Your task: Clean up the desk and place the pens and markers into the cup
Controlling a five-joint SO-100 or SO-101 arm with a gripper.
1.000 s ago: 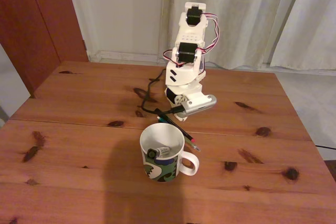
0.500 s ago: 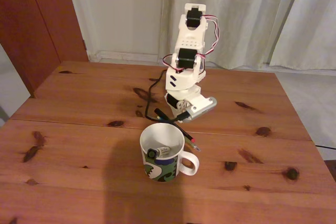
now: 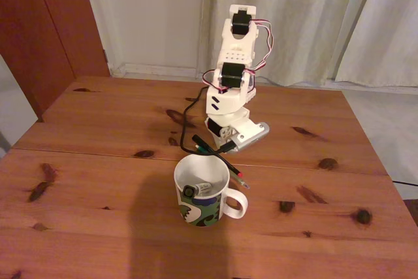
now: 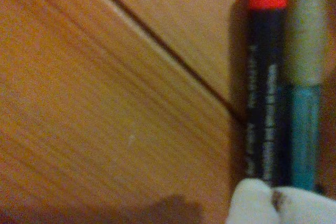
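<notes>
If it grips 2 sticks, the black pen [image 4: 266,87] and teal pen [image 4: 304,129], our gripper [image 3: 223,146] risks one slipping and missing the cup [image 3: 204,191].

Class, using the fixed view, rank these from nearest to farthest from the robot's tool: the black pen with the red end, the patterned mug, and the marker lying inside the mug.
1. The black pen with the red end, at the tool itself.
2. The patterned mug, just in front of the tool.
3. The marker inside the mug; it sits within the mug, so these two are too close to call.
</notes>
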